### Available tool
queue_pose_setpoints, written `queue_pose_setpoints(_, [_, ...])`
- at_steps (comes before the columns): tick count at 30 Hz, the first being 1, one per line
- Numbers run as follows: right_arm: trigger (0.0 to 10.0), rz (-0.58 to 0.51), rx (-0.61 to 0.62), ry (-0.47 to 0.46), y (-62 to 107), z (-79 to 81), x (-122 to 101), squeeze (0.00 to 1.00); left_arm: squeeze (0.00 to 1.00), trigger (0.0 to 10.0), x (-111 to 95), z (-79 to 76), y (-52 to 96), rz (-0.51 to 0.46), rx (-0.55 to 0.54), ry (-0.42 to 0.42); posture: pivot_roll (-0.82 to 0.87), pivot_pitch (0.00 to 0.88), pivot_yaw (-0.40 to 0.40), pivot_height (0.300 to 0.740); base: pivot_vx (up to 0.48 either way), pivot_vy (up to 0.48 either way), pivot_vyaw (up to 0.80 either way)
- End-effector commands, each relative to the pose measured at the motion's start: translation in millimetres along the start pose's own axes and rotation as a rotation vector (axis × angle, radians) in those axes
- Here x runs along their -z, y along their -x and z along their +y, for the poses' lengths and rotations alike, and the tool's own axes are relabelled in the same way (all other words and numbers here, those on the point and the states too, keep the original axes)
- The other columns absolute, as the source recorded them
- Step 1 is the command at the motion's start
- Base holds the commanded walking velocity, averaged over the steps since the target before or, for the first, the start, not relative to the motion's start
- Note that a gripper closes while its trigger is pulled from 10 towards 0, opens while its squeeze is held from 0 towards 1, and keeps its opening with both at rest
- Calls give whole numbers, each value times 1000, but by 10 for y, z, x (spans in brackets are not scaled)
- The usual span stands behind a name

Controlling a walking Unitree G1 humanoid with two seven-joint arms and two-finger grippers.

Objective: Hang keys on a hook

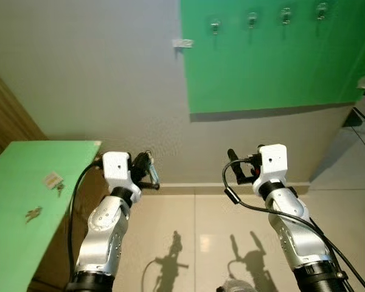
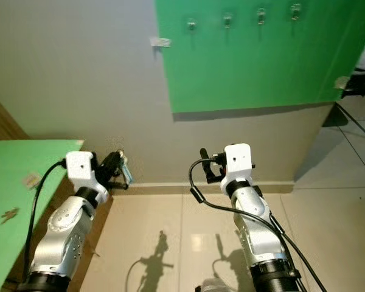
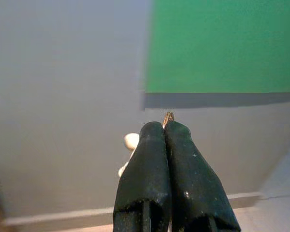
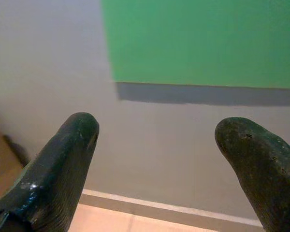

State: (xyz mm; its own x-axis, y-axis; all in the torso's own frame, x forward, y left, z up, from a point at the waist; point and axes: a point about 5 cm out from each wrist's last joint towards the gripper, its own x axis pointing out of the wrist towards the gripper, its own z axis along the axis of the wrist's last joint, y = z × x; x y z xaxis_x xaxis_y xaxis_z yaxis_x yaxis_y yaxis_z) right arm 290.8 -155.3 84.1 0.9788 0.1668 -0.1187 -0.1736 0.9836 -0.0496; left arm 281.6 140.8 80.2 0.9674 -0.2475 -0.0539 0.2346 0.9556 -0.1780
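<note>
My left gripper (image 1: 147, 166) is held up in front of the grey wall, shut on the keys (image 1: 153, 176). A small metal ring (image 3: 168, 117) pokes out between the closed fingertips, and a pale piece (image 3: 130, 141) hangs behind them. Several metal hooks (image 1: 252, 19) sit in a row high on the green wall panel (image 1: 267, 67), far above and to the right of the keys. A piece of whitish tape holds the panel's left edge to the grey wall. My right gripper (image 4: 157, 140) is raised at the same height, open, with nothing between its fingers.
A green-topped table (image 1: 24, 207) stands at my left with two small items (image 1: 52, 179) on it. A wooden frame (image 1: 6, 115) runs behind it. Beige floor tiles (image 1: 201, 243) lie below. Dark furniture legs (image 1: 359, 115) stand at the far right.
</note>
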Motion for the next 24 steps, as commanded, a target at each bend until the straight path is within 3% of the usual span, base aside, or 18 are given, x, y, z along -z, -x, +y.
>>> queue_pose_setpoints(1, [10000, -23, -4, 7, -23, 28, -38, 0, 0, 10000, -48, 50, -15, -17, 0, -22, -246, 0, 124, 740, 296, -371, 0])
queue_pose_setpoints(10, [10000, -33, -3, 11, -60, 57, -15, 0, 0, 10000, -198, 155, -223, -47, 33, -53, -261, 0, 139, 740, 320, -353, 0])
queue_pose_setpoints(16, [10000, -37, 14, -9, -30, 39, 14, 0, 0, 10000, -195, 197, -247, -41, 22, -69, -267, 0, 140, 740, 356, -317, 0])
queue_pose_setpoints(18, [10000, -56, 34, -53, -11, 22, 16, 0, 0, 10000, -157, 218, -261, -11, -17, -114, -267, 0, 141, 740, 0, 0, 0])
queue_pose_setpoints(24, [10000, -72, 52, -74, -4, -10, 20, 0, 0, 10000, -364, 61, -312, -110, 96, -87, -259, 0, 144, 740, 66, 0, 0])
